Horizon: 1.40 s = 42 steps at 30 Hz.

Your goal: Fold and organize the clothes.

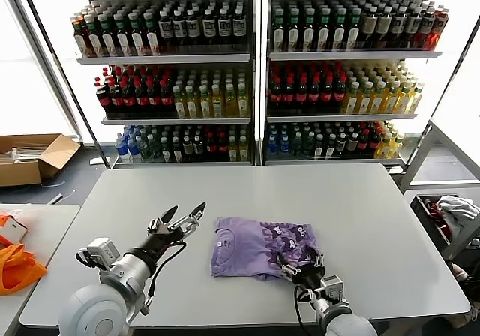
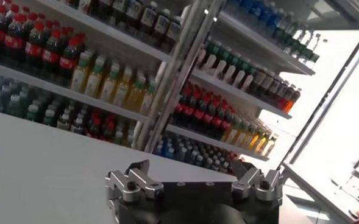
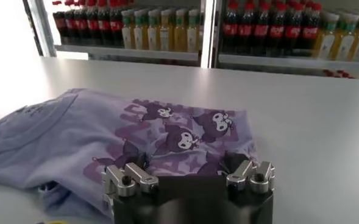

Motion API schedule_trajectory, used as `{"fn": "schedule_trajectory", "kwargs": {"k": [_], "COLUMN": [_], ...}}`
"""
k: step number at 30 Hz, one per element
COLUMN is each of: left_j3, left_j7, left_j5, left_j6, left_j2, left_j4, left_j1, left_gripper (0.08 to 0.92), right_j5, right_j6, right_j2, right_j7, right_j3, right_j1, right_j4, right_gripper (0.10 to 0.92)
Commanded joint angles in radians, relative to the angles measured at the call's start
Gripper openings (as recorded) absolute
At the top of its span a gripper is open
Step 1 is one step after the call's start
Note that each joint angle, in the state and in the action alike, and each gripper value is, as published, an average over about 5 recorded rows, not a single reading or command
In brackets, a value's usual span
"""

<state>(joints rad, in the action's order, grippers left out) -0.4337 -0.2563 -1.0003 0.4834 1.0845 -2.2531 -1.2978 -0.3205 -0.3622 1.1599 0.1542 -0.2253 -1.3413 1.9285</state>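
Note:
The lavender T-shirt (image 1: pixel 262 246) lies folded on the grey table (image 1: pixel 345 216), front side up with dark purple cartoon prints (image 3: pixel 179 137). My right gripper (image 1: pixel 301 265) is open at the shirt's near right corner, its fingers spread over the cloth edge and nothing between them. The right wrist view shows the shirt (image 3: pixel 75 140) stretching away from that gripper (image 3: pixel 188 167). My left gripper (image 1: pixel 182 217) is open just left of the shirt, raised well above the table and empty; in the left wrist view it (image 2: pixel 191 176) points over bare tabletop toward the shelves.
Shelves of bottled drinks (image 1: pixel 255 73) stand behind the table. A cardboard box (image 1: pixel 30 158) sits on the floor at left. Orange fabric (image 1: pixel 16 267) lies on a side table at left. A bin with white-grey clothes (image 1: pixel 450 216) stands at right.

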Motion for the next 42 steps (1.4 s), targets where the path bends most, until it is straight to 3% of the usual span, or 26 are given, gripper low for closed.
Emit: {"fn": "schedule_trajectory", "kwargs": {"k": [1,6,15,20,26,34,38,42], "left_j3": [0.003,0.008,0.002,-0.033,-0.043,-0.042,-0.059,-0.121], "left_j7": [0.006,0.009,0.017,0.042,0.059,0.071,0.096,0.189], "left_j5": [0.013,0.019,0.053,0.074,0.081,0.083,0.106,0.194], "left_j6": [-0.006,-0.008,-0.016,-0.034,-0.044,-0.047,-0.052,-0.080], "left_j2": [0.002,0.005,0.014,-0.001,-0.005,-0.006,-0.005,-0.012], "left_j4": [0.006,0.006,0.011,0.030,0.052,0.059,0.062,0.051], "left_j1": [-0.010,-0.014,-0.024,-0.038,-0.040,-0.039,-0.043,-0.075], "left_gripper": [0.823,0.823,0.823,0.823,0.822,0.823,0.823,0.823], "right_j5": [0.016,0.018,0.092,0.009,-0.081,-0.112,-0.145,-0.129], "right_j6": [0.227,0.208,0.121,0.005,-0.019,0.154,0.191,0.263], "right_j2": [0.012,0.014,0.186,0.191,0.126,-0.027,-0.071,-0.042], "right_j7": [0.006,0.036,0.071,0.073,0.098,0.042,-0.051,-0.143], "right_j3": [-0.011,0.060,0.245,0.295,0.277,-0.011,-0.266,-0.479], "right_j1": [-0.031,0.109,0.248,0.252,0.236,0.129,-0.015,-0.199], "right_j4": [0.153,0.164,-0.220,-0.260,-0.134,0.296,0.351,0.329], "right_gripper": [0.823,0.823,0.823,0.823,0.823,0.823,0.823,0.823]}}
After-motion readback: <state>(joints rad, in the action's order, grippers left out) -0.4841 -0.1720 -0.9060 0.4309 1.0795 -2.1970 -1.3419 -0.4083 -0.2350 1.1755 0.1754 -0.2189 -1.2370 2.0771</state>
